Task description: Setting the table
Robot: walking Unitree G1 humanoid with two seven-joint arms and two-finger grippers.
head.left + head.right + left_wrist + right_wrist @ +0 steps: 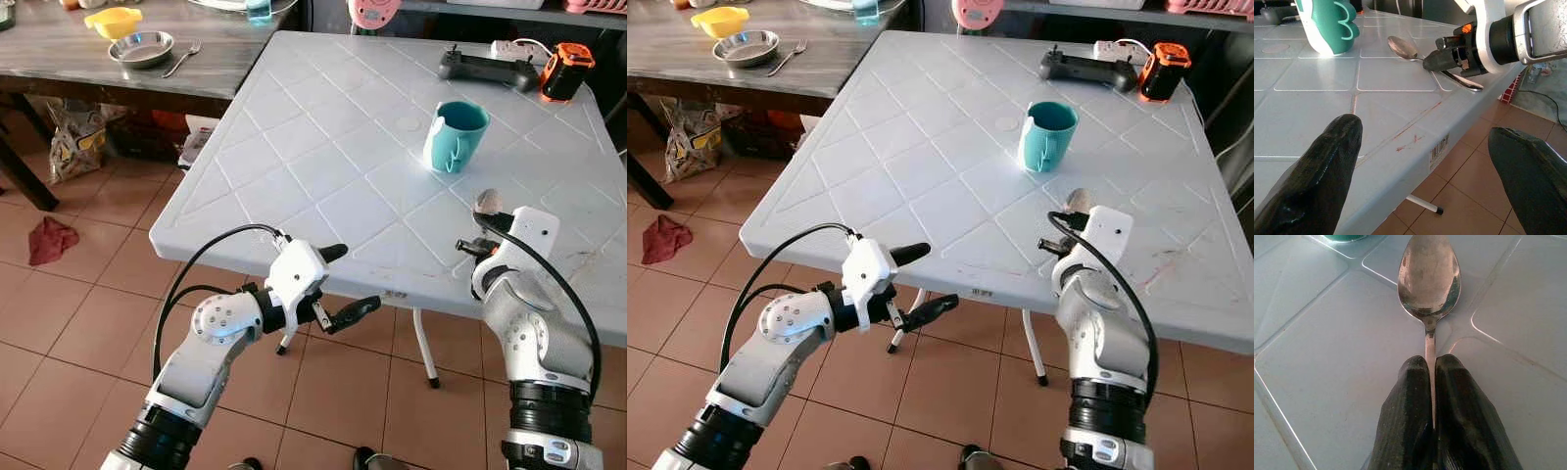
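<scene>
Now my left gripper (341,282) hangs off the desk (323,147) edge, fingers spread, empty. Right of it, my right gripper (1431,382) pinches the spoon (1429,279), apparently lying on the desk near the mug (455,135).

Two silver arms are showing white wrist housings, black looping cables, black ribbed collars, small screws and long black fingers (1312,181).

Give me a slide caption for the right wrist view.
Right gripper pinching the handle of a metal spoon, bowl forward, over the white table.
</scene>
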